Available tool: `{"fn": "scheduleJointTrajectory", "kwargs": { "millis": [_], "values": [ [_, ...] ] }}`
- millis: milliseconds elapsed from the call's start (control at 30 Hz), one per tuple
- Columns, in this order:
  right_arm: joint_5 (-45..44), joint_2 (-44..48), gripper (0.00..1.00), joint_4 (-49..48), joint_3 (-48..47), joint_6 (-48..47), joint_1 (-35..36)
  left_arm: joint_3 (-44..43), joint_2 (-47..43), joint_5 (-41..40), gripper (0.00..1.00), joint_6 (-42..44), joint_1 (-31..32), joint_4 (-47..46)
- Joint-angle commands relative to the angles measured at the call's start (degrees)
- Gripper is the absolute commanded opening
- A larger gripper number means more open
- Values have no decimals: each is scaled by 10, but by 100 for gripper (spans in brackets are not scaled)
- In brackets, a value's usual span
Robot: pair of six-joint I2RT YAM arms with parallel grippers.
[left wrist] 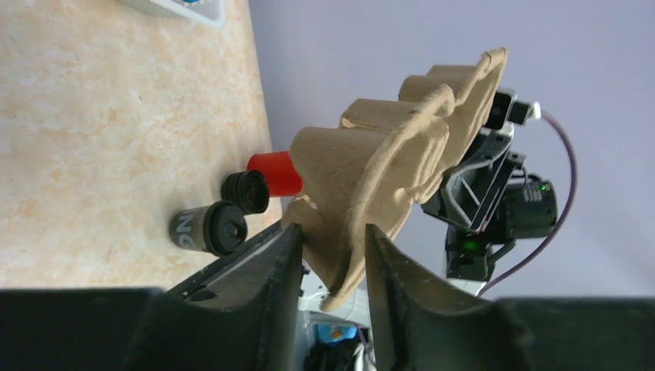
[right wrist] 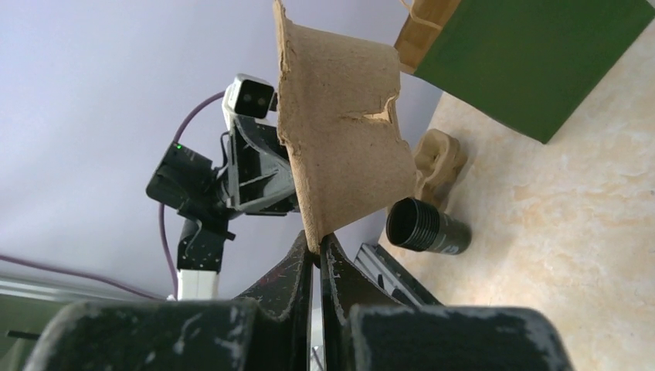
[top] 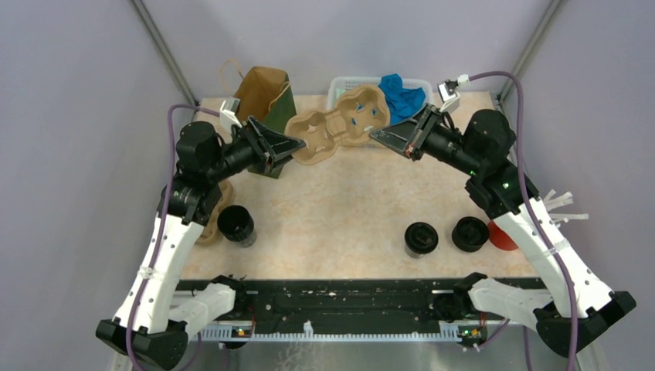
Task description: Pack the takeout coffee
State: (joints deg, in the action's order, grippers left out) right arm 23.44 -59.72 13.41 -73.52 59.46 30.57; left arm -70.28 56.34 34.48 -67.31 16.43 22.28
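Note:
Three takeout coffees stand on the table: one at the left (top: pixel 235 224), two at the right (top: pixel 421 238) (top: pixel 470 233). The tan cardboard cup tray (top: pixel 336 127) hangs in the air above the far table between both grippers. My left gripper (top: pixel 297 144) is closing on its left end; in the left wrist view the fingers (left wrist: pixel 334 232) stand partly apart with the tray's edge loose between them. My right gripper (top: pixel 378 135) is shut on the rim of the right end (right wrist: pixel 340 124), as the right wrist view (right wrist: pixel 317 239) shows. No cup sits in the tray.
A brown and green paper bag (top: pixel 266 97) stands at the back left. A white basket (top: pixel 344 83) with a blue cloth (top: pixel 402 97) is at the back. A red cup (top: pixel 503 238) with white sticks is beside the right arm. A second tan tray (top: pixel 212 220) lies under the left arm.

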Motion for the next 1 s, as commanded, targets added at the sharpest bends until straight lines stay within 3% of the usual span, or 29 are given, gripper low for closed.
{"fn": "scheduleJointTrajectory", "kwargs": {
  "millis": [0,133,200,333,400,633,967],
  "values": [
    [24,12,0,-44,1,18,-3,-25,-1,3,31,-1,0,-45],
    [20,13,0,-34,6,18,-2,-42,12,12,6,17,0,-20],
    [8,9,3,16,-14,-8,-3,-59,20,13,0,44,0,6],
    [-25,-34,53,233,-119,-132,-25,-102,44,4,0,135,0,87],
    [34,-54,61,261,-141,-160,-57,-114,51,7,0,166,0,111],
    [193,-80,66,242,-149,-160,-166,-109,52,9,0,198,0,141],
    [284,-105,48,134,-118,-85,-173,-107,57,24,0,220,0,149]
  ]
}}
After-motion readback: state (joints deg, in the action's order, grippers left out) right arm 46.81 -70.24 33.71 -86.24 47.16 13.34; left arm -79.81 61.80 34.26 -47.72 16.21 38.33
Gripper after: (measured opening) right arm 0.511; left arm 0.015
